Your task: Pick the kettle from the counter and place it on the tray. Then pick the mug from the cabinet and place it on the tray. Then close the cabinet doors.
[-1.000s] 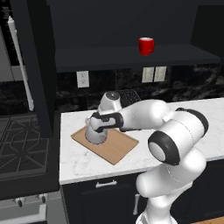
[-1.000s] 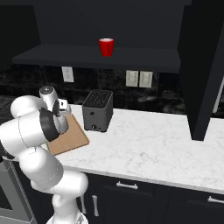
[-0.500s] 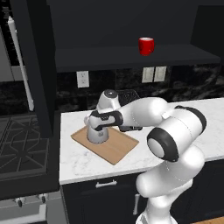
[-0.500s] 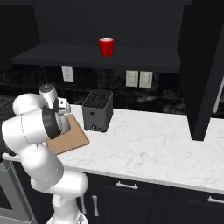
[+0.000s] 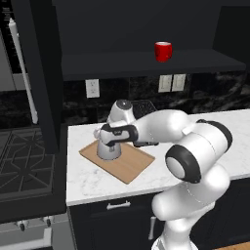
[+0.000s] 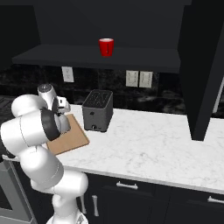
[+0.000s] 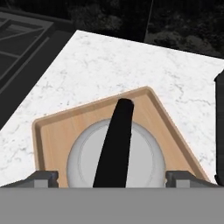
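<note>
The kettle [image 5: 109, 148] stands upright on the tray [image 5: 128, 165], toward the tray's far-left part, with bare wood around its base. The gripper [image 7: 111, 177] hangs right above it, spread wide — its fingertips [image 7: 43, 177] stand clear of the dome on both sides, with the black handle between them. The tray lies near the left end of the bench [image 6: 148, 140], its corner close to the front edge; the toaster [image 6: 98, 110] sits just right of it. The red mug [image 6: 106, 47] stands alone on the cabinet [image 6: 96, 26] shelf — open room either side. To the right, the bench lies bare.
</note>
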